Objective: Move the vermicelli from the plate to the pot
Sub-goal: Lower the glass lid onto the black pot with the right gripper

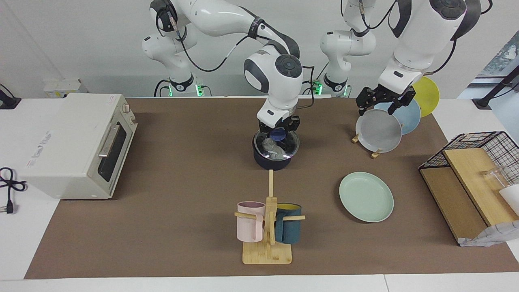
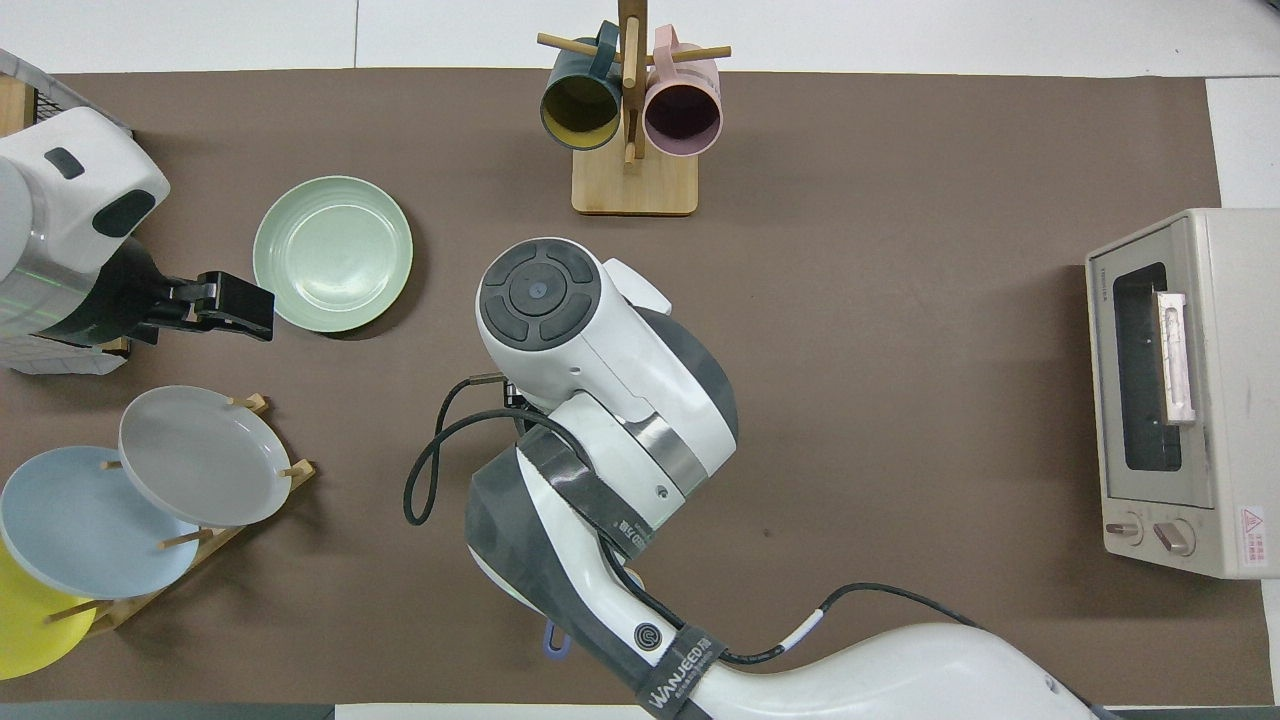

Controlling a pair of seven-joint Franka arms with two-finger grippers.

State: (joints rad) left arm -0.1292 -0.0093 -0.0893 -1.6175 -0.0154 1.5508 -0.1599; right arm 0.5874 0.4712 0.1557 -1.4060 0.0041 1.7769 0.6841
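Observation:
The dark navy pot (image 1: 272, 162) stands mid-table, nearer to the robots than the mug rack. A glass lid (image 1: 290, 149) with a blue knob is held just above it. Whitish vermicelli (image 1: 271, 147) shows through the glass, inside the pot. My right gripper (image 1: 279, 130) holds the lid, its fingers closed around the knob. In the overhead view the right arm hides the pot; only its blue handle tip (image 2: 553, 640) shows. The mint-green plate (image 1: 366, 196) (image 2: 332, 252) lies bare toward the left arm's end. My left gripper (image 1: 379, 106) (image 2: 235, 305) waits open near the mint-green plate.
A plate rack holds a grey plate (image 1: 378, 130), a light blue plate (image 1: 408, 115) and a yellow plate (image 1: 426, 95). A wooden mug rack (image 1: 267, 227) carries a pink and a dark teal mug. A toaster oven (image 1: 77, 144) stands at the right arm's end, a wire basket (image 1: 482, 142) at the left arm's.

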